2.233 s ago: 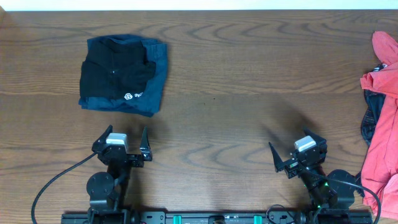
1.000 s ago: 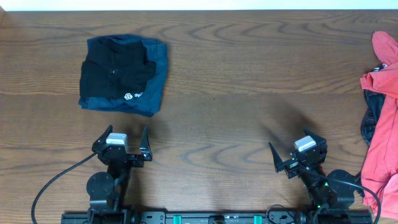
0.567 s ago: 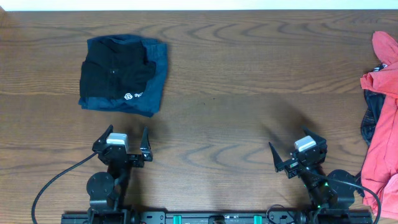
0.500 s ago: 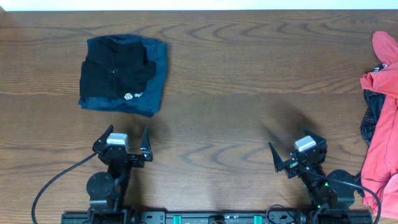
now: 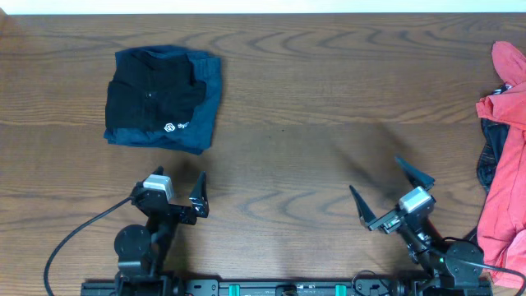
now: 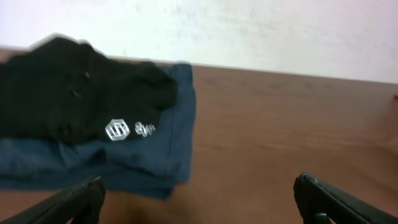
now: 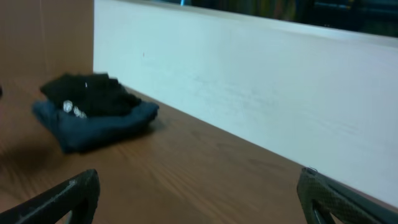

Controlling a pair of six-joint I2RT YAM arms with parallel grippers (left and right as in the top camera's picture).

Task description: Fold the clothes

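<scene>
jaws wide open and empty, shirt heaped at the right edge
overhead: the red shirt (image 5: 508,205) lies bunched at the right edge of the desk (image 5: 312,82), well apart from the left jaws and the right jaws, which both gape at the near edge and hold nothing; a folded black garment (image 5: 152,99) lies on a folded navy garment (image 5: 209,78) at far left. left wrist: both fingertips (image 6: 74,202) spread wide over bare wood, the two garments just ahead. right wrist: fingertips (image 7: 62,199) wide apart, the two garments far off to the left by a white wall (image 7: 249,93).
</scene>
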